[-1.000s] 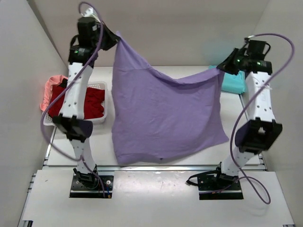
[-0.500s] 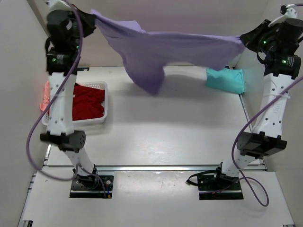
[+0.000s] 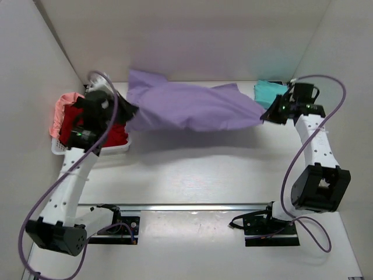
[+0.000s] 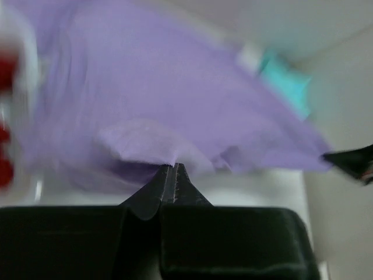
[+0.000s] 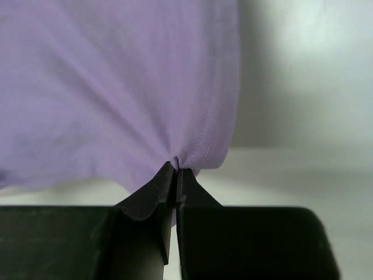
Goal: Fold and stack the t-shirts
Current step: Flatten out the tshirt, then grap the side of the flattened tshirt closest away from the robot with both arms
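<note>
- left gripper (image 4: 172, 170) is pinched tight on a bunched edge of the purple shirt (image 4: 163, 99)
- the shirt spreads away up and to the right, pretty blurry
- teal shirt (image 4: 287, 81) peeks out behind it, top right
- dark tip of the right gripper (image 4: 352, 162) sits at the shirt's far corner
- red blurs (image 4: 4, 73) on the left edge, can't tell what they are

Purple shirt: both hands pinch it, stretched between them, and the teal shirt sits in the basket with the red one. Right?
One thing is off: the teal shirt lies on the table behind the right hand, not in the basket, as the top external view shows. The left hand and right hand do pinch the purple shirt; the red shirt is in the basket.
</note>
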